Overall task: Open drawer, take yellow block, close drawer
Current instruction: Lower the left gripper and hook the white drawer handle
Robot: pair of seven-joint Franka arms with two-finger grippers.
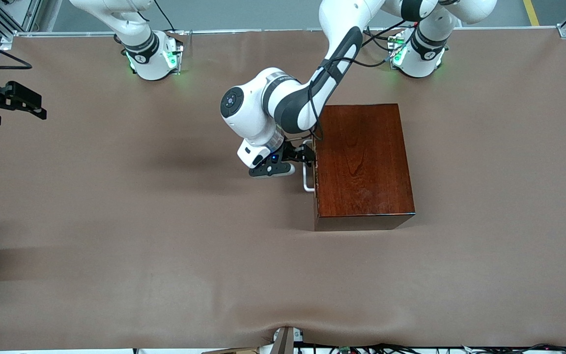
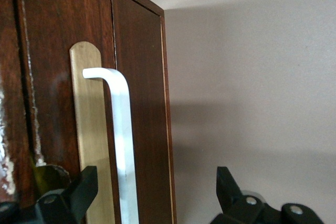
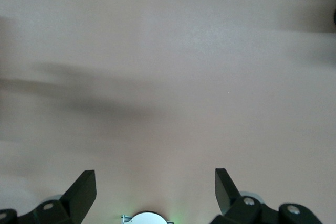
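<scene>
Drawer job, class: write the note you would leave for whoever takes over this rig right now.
Left hand: open, at the drawer front, its fingers straddling the white handle but not closed on it.
Right hand: open, waiting over bare table at the right arm's end.
Drawer: shut in the brown box. The yellow block is not in view.
Done: the approach to the handle.
Left: close on the handle, pull the drawer out, take the block, push the drawer shut.

Brown-covered table (image 1: 116,236) — one glossy reddish-brown wooden box (image 1: 364,162) on it, toward the left arm's end.
</scene>
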